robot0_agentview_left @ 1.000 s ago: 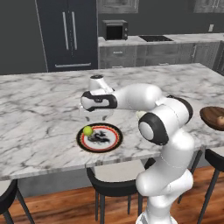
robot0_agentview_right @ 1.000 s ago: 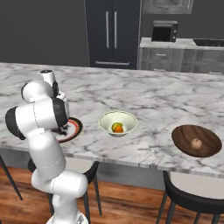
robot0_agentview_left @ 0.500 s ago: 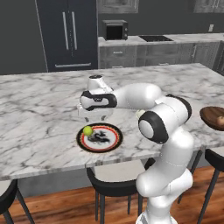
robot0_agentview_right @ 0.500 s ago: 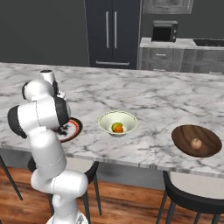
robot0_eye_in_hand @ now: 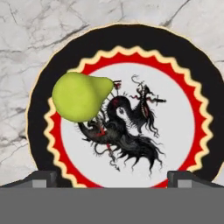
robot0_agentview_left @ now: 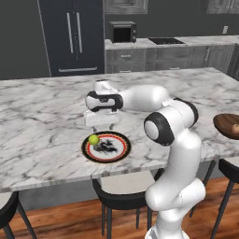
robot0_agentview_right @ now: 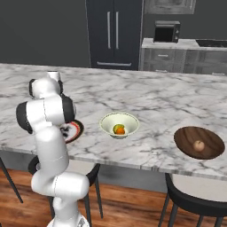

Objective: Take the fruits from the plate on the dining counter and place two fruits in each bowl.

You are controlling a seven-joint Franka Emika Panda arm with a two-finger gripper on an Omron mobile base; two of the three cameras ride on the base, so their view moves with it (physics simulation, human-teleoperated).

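On the white marble dining counter (robot0_agentview_left: pixel 46 116) lies the black-rimmed plate (robot0_agentview_left: pixel 122 145) with a red ring. One yellow-green fruit (robot0_agentview_left: pixel 94 139) rests on its left part; in the hand view this fruit (robot0_eye_in_hand: pixel 81 96) looks pear-shaped, on the plate (robot0_eye_in_hand: pixel 175 109). My gripper (robot0_agentview_left: pixel 101 128) hangs open just above the plate, apart from the fruit, its fingertips (robot0_eye_in_hand: pixel 41 177) wide. The cream bowl (robot0_agentview_right: pixel 106 120) holds an orange fruit (robot0_agentview_right: pixel 120 131) and a green fruit (robot0_agentview_right: pixel 116 127). The wooden bowl (robot0_agentview_right: pixel 213 137) holds a tan fruit (robot0_agentview_right: pixel 199 145).
Black stools (robot0_agentview_left: pixel 116 198) stand under the counter's near edge. Behind the counter are dark cabinets, a fridge (robot0_agentview_left: pixel 74 37) and a microwave (robot0_agentview_left: pixel 122 31). The wooden bowl (robot0_agentview_left: pixel 228 125) sits far to the right of the plate.
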